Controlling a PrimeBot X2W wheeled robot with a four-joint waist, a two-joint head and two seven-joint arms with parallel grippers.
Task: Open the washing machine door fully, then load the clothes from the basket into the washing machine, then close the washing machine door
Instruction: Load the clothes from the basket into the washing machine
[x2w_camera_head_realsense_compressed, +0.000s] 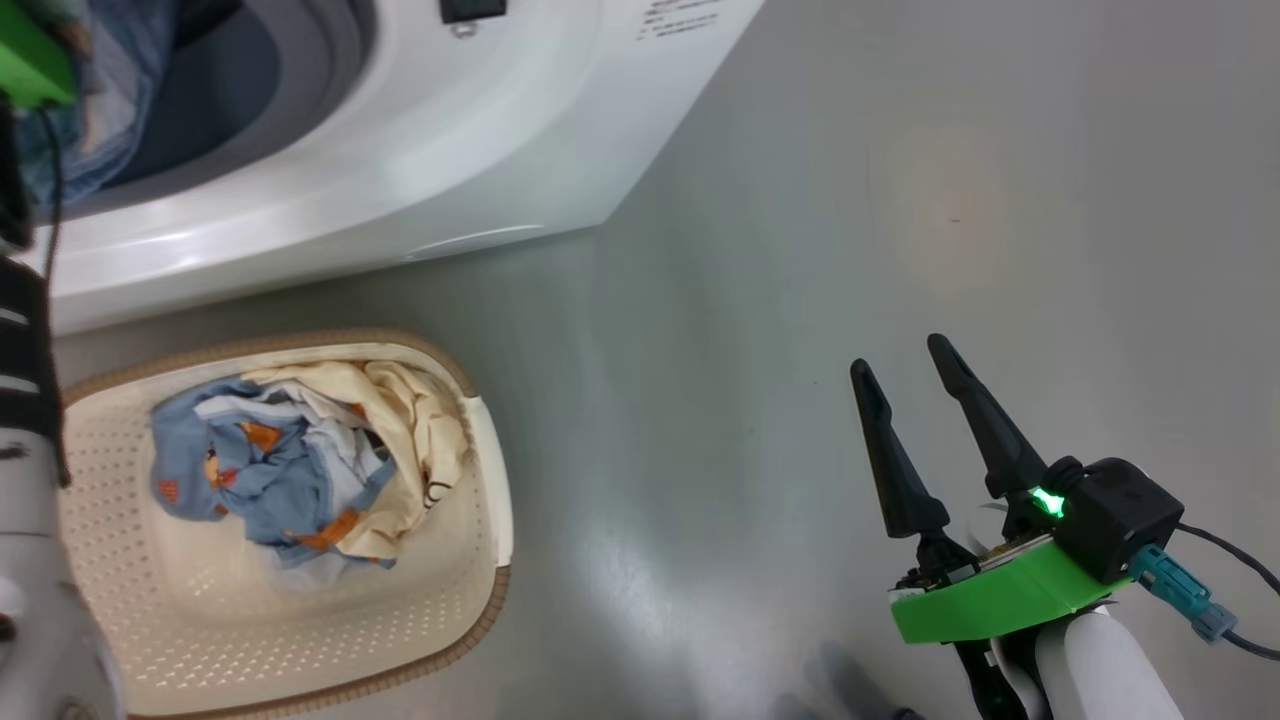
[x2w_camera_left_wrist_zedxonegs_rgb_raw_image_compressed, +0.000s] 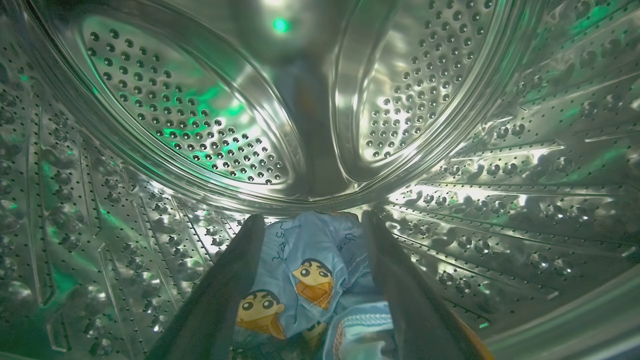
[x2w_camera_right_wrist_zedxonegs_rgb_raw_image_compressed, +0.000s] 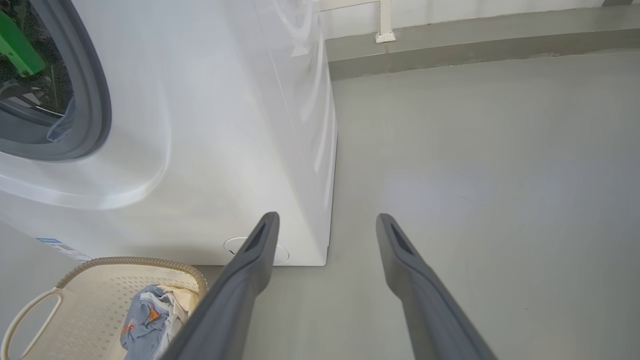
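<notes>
Big white washing machine (x2w_camera_head_realsense_compressed: 420, 150), one only, opening clear, grey gasket (x2w_camera_right_wrist_zedxonegs_rgb_raw_image_compressed: 102, 100) ringing it in right wrist view. Perforated steel drum (x2w_camera_left_wrist_zedxonegs_rgb_raw_image_compressed: 190, 130) inside, one blue printed garment (x2w_camera_left_wrist_zedxonegs_rgb_raw_image_compressed: 305, 275) down on its floor, cartoon faces up. Blue cloth (x2w_camera_head_realsense_compressed: 110, 90) also at the opening's lip, prob. same piece, can't confirm.

Basket (x2w_camera_head_realsense_compressed: 490, 470), one, on the floor just in front of the machine. Clothes (x2w_camera_head_realsense_compressed: 300, 460) heaped inside: two told apart, a blue printed one + a cream garment (x2w_camera_head_realsense_compressed: 420, 430) w/ black marks. Folds may hide more.

Handling, by judgement: all light, limp, nothing fragile. Bunches and drapes, so could snag on the basket rim or trail over the gasket. Best pinch on a raised fold at top of heap, deep enough to catch several layers.

Left jaws inside the drum, spread wide either side of the blue printed garment, not pinching it. Right jaws wide too, empty, hovering over bare floor (x2w_camera_head_realsense_compressed: 800, 250), well apart from the basket.
</notes>
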